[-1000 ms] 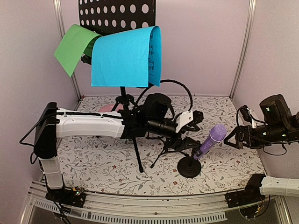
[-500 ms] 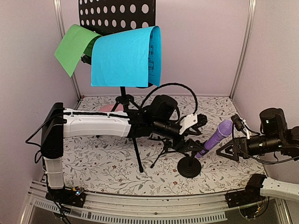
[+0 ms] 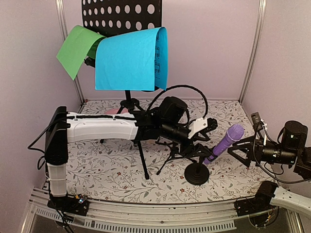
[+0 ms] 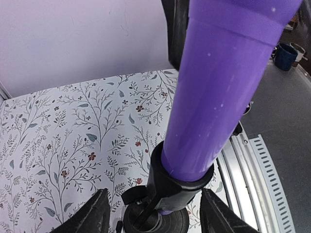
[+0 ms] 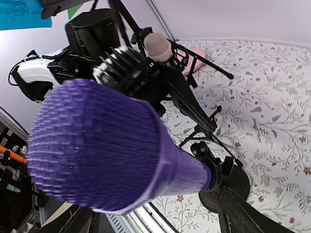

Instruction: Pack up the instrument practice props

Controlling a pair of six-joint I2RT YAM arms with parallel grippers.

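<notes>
While my left gripper [image 4: 158, 213] straddles the purple microphone [image 3: 226, 143], jaws apart, my right gripper [image 5: 163, 218] gapes at its three o'clock.

Closed in at the back and both sides by plain, pale lilac wall panels [image 3: 214, 43], joined at the rear corners by slim silver metal posts [image 3: 251, 53]. Floored with a white tabletop sheet [image 3: 107, 170] printed with grey-green leafy sprigs and small red flowers, edged at the near side by a slotted silver metal rail [image 3: 146, 216], with smooth grey flooring [image 4: 279, 111] beyond it in the left wrist view. Lit softly and evenly, with only faint shadows.
</notes>
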